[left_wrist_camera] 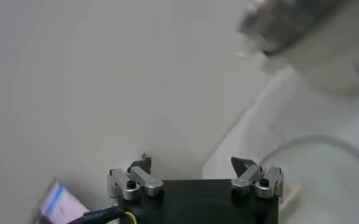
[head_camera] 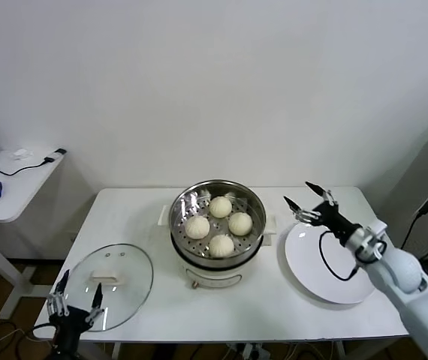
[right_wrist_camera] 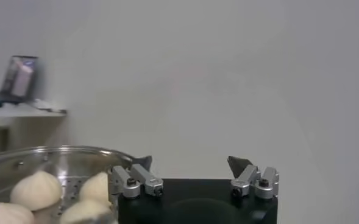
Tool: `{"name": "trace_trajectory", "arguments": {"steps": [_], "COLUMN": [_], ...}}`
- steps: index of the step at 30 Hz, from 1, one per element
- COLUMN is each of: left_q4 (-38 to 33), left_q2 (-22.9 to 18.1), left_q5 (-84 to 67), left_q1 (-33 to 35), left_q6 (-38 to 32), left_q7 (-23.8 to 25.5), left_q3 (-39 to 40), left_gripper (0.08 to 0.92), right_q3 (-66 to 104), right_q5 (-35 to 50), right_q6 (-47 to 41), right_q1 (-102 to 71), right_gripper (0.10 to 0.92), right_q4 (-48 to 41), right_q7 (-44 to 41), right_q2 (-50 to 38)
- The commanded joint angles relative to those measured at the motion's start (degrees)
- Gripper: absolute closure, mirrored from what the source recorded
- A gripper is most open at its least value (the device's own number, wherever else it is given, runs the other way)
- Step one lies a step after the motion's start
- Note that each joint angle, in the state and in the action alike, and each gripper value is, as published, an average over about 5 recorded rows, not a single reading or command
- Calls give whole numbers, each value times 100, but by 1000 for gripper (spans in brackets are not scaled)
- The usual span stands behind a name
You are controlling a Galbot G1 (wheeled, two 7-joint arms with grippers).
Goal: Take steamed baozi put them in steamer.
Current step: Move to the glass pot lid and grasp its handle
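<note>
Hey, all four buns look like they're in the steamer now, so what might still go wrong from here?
The right gripper hangs open between the steamer and the empty plate; a sideways swing might clip the steamer's rim and jostle the baozi.

The left gripper sits open by the glass lid at the table edge; a nudge might slide the lid off.

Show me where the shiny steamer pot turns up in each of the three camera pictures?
Head view: the steamer sits mid-table, holding four baozi.
Left wrist view: a blurred corner glimpse, past the glass lid.
Right wrist view: its rim at the lower edge, buns inside.
Shared landmark: the white wall.
</note>
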Motion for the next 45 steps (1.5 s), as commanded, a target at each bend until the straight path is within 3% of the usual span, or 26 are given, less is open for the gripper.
{"name": "trace_trajectory", "arguments": {"steps": [1, 12, 23, 41, 45], "left_q4": [392, 1895, 2883, 3343, 3437], "left_q2": [230, 54, 241, 488, 504], "left_q5": [4502, 4500, 4599, 4180, 4116], "left_q1": [-211, -1327, -2034, -2572, -2599], "left_q6": [-14, -272, -260, -222, -334], "left_q7": [214, -867, -900, -1331, -1361], "left_q3": [-312, -86, -91, -18, -11], "left_gripper": [177, 177, 177, 177, 227], "right_q3": [1701, 1684, 1813, 1886, 1912], "right_q5": [-548, -723, -833, -1083, -1178], "right_q6": [86, 98, 133, 228, 266], "right_q1": [-1568, -1598, -1824, -1930, -1947], "right_gripper": [203, 203, 203, 203, 203], "right_q4": [61, -56, -36, -124, -187], "right_q7": [170, 202, 209, 156, 111], "right_q2": [1164, 1355, 1387, 1546, 1583]}}
